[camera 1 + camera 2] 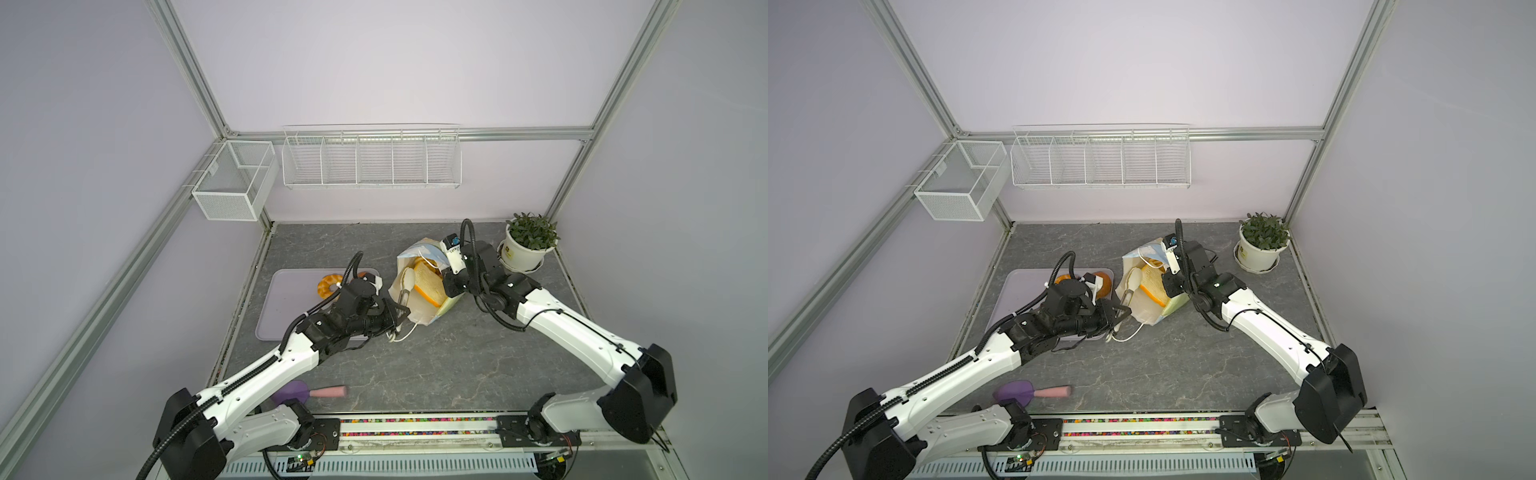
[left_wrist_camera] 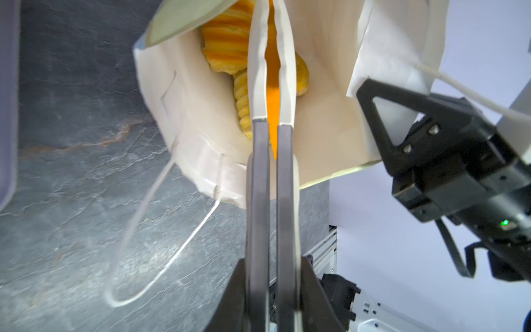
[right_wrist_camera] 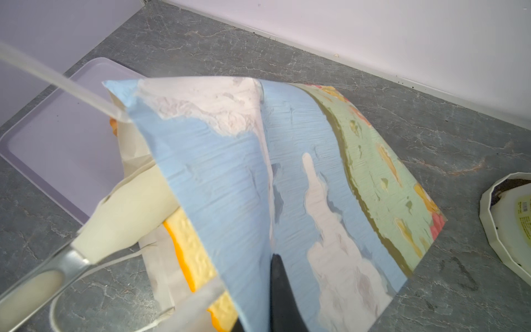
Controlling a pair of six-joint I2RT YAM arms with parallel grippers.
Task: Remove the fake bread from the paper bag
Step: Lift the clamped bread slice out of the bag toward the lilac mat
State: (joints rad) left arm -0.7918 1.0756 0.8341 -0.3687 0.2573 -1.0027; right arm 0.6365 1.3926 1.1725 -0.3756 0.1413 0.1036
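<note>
Left wrist view: your left arm stretched low, left claw (image 2: pixel 271 11) inside tipped paper bag (image 2: pixel 321 120) on surface (image 2: pixel 71 201), pinched narrow on toast slice (image 2: pixel 273 115). In a top view, right arm elbow-bent, right claw (image 1: pixel 445 272) clamped on bag rim.

Grey stone-look table (image 1: pixel 436 365). Lilac tray (image 1: pixel 286 307) lies flat by the left edge. Potted plant (image 1: pixel 528 239) in far right corner (white pot, on a saucer). Purple scoop (image 1: pixel 309 391), pink handle, near the front. Wall-mounted: wire rack (image 1: pixel 371 160), mesh basket (image 1: pixel 232 183).
</note>
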